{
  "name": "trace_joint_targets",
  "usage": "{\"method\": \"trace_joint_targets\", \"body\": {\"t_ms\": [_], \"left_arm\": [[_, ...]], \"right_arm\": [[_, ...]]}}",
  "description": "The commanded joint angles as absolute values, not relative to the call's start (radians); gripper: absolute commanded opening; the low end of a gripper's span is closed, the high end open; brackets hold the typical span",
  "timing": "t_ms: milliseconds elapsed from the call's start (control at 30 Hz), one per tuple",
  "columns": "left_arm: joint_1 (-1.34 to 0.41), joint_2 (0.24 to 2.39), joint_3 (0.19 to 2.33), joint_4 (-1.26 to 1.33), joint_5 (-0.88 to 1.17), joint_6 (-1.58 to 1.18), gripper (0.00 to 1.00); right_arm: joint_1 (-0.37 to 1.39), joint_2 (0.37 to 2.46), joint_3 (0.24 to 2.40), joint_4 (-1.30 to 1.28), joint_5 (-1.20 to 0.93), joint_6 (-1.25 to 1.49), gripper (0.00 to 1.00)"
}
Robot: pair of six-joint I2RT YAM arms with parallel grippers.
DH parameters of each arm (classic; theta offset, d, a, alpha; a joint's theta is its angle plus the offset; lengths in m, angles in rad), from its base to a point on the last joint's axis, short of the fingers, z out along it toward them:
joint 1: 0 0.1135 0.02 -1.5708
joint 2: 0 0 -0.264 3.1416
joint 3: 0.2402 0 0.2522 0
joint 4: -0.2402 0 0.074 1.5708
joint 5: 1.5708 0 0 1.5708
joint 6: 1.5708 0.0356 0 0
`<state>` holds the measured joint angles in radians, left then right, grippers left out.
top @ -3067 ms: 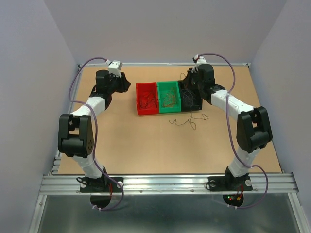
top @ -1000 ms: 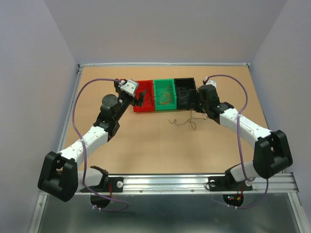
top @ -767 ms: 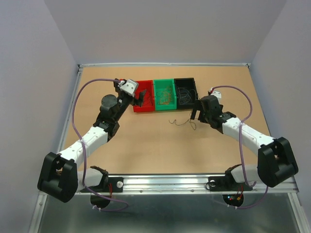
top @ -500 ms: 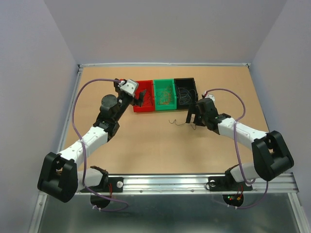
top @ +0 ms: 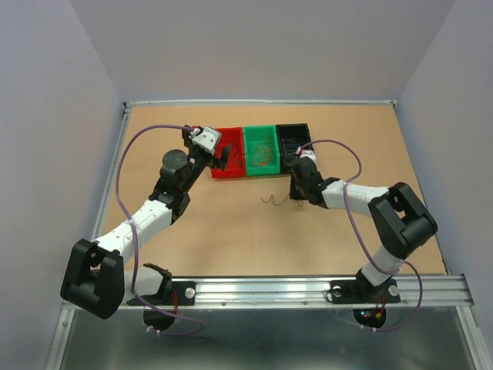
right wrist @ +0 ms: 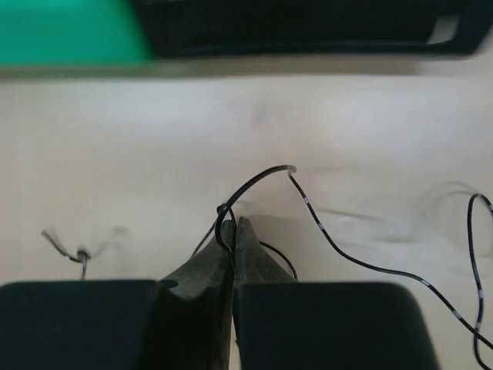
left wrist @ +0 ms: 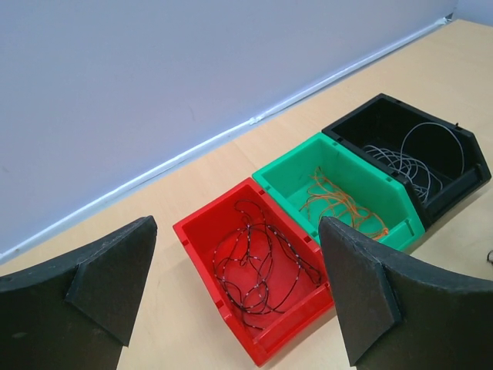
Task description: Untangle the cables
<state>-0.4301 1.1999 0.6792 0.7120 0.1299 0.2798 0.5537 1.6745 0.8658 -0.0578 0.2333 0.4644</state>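
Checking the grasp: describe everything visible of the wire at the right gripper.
The dark wire is hair-thin, black with pale bands. A curl of it is pinched between the shut fingertips of the right gripper; the rest arcs up, then trails rightward over the tan table, short of the black bin.

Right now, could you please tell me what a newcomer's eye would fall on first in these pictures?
Three bright bins in a row at the far middle of the table stand out: the red bin, green bin and black bin, each holding thin wires. Just in front of them, the right claw is shut on a dark wire lying on the table. The left claw hangs open near the red bin.
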Motion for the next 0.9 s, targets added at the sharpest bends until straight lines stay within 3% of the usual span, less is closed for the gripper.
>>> {"method": "trace_joint_targets", "body": {"t_ms": [0, 133, 267, 500, 667, 867], "left_arm": [[-0.429, 1.189, 0.698, 0.75, 0.144, 0.293, 0.99], [-0.431, 1.186, 0.698, 0.746, 0.149, 0.295, 0.99], [-0.431, 1.181, 0.693, 0.744, 0.149, 0.302, 0.98], [-0.431, 1.206, 0.703, 0.749, 0.102, 0.295, 0.97], [-0.395, 1.249, 0.741, 0.772, -0.141, 0.206, 0.94], [-0.168, 1.269, 0.775, 0.756, 0.038, -0.035, 0.93]], "right_arm": [[0.696, 1.537, 0.801, 0.129, -0.041, 0.313, 0.01], [0.732, 1.326, 0.639, 0.373, -0.259, 0.259, 0.01], [0.733, 1.189, 0.543, 0.471, -0.243, 0.259, 0.01], [0.733, 1.184, 0.566, 0.486, -0.283, 0.259, 0.0], [0.733, 1.328, 0.771, 0.402, -0.336, 0.288, 0.01], [0.733, 1.578, 1.154, 0.249, -0.304, 0.299, 0.01]]}}
